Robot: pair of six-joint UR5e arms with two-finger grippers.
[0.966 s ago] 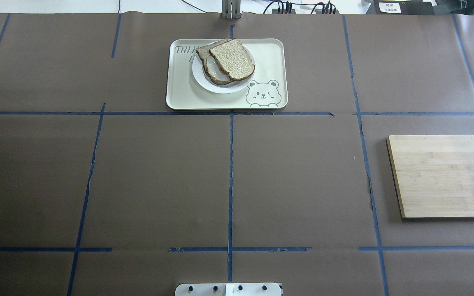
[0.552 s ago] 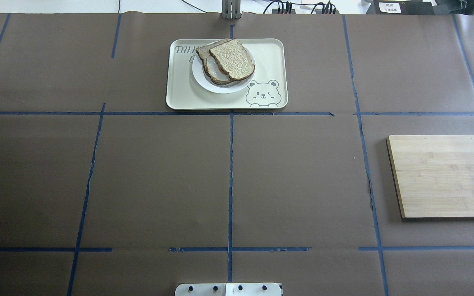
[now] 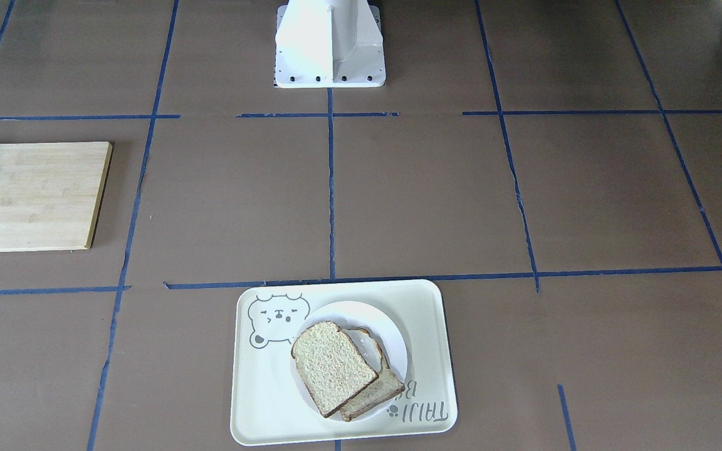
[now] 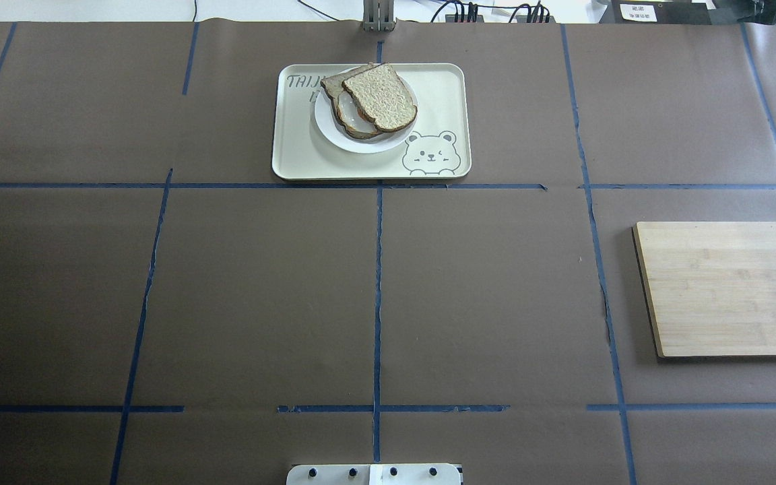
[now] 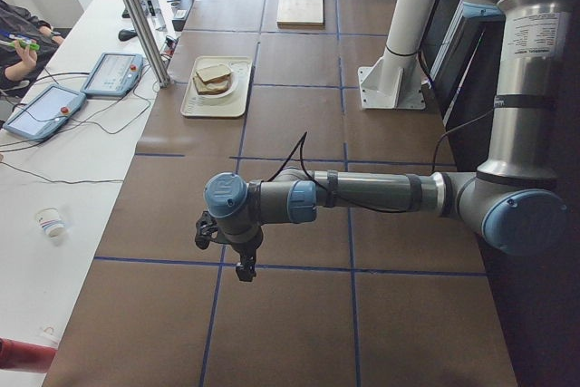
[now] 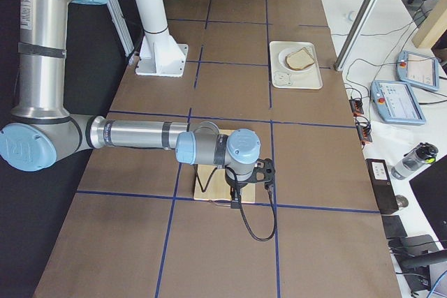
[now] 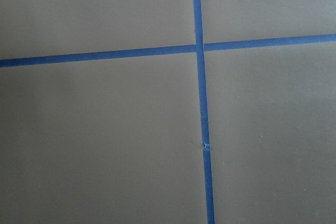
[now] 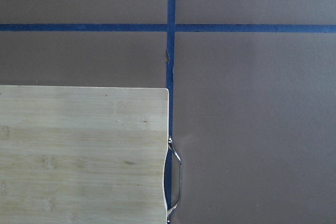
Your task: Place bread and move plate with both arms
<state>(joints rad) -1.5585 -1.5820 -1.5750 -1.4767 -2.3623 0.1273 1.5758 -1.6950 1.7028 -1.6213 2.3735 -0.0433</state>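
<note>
The bread (image 4: 382, 98) lies on top of a darker slice with fried egg (image 4: 351, 121) on the white plate (image 4: 361, 143), which sits on the cream bear tray (image 4: 442, 87) at the table's far middle. It also shows in the front-facing view (image 3: 333, 366). My left gripper (image 5: 245, 269) hangs over bare table far to the left, seen only in the exterior left view. My right gripper (image 6: 267, 172) hangs by the cutting board, seen only in the exterior right view. Both are open. Neither wrist view shows fingers.
A wooden cutting board (image 4: 728, 288) lies at the right side of the table; its corner shows in the right wrist view (image 8: 79, 150). The white base block (image 3: 329, 44) stands at the robot's edge. Blue tape lines grid the brown table.
</note>
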